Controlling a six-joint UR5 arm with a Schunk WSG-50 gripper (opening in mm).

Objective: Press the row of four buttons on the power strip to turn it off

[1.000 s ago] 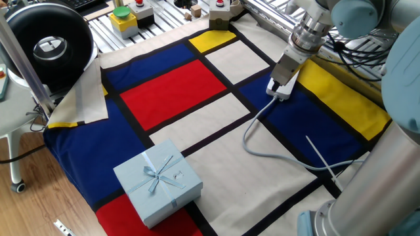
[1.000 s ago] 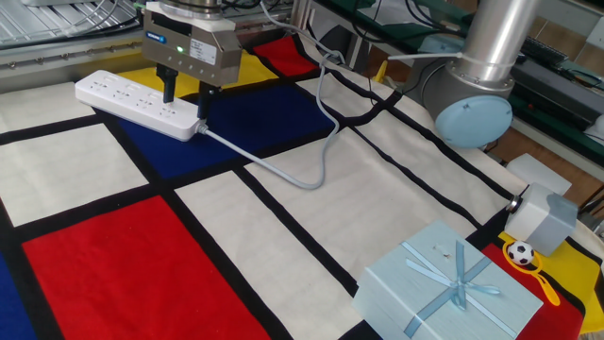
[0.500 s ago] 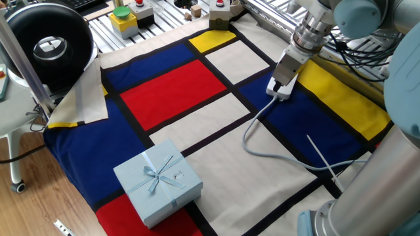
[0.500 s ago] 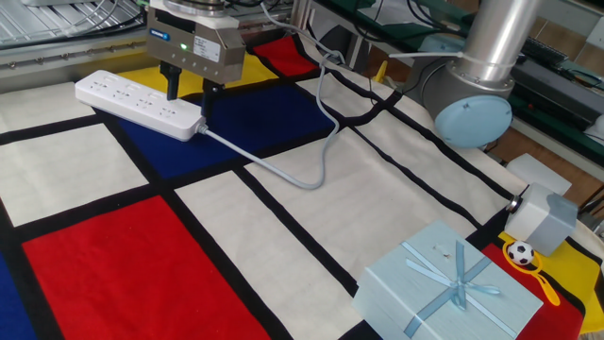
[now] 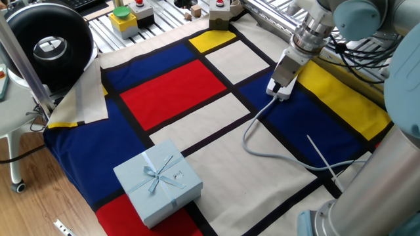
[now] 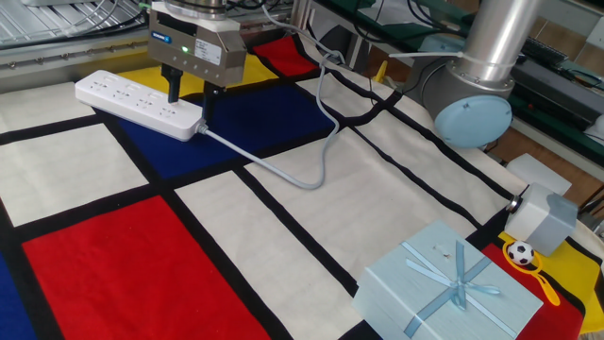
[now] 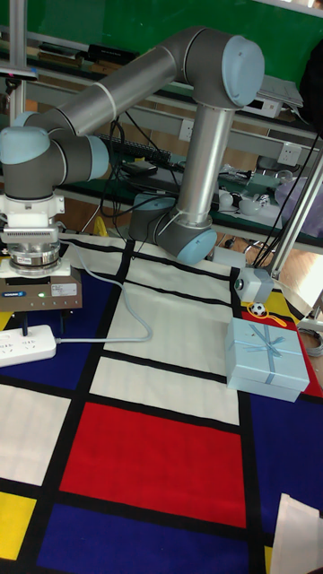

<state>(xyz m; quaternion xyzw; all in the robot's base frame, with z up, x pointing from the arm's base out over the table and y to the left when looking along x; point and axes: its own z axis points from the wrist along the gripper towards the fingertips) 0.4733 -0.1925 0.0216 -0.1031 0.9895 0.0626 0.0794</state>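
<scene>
Your grey two-finger gripper (image 6: 188, 97) hangs with its dark fingers (image 6: 173, 89) apart, a clear gap between them, holding nothing. Directly below its tips lies the long white plastic power strip (image 6: 138, 103), at its cord end, on the blue panel of the colour-block tablecloth (image 6: 283, 246). The strip's long axis runs away from the gripper toward the end opposite the pale grey cord (image 6: 283, 168), which trails off on the other side. You probably cannot make out the row of four whitish buttons here; they blend into the strip's face. I judge the coming press is a straight descent, then steps along that axis.
</scene>
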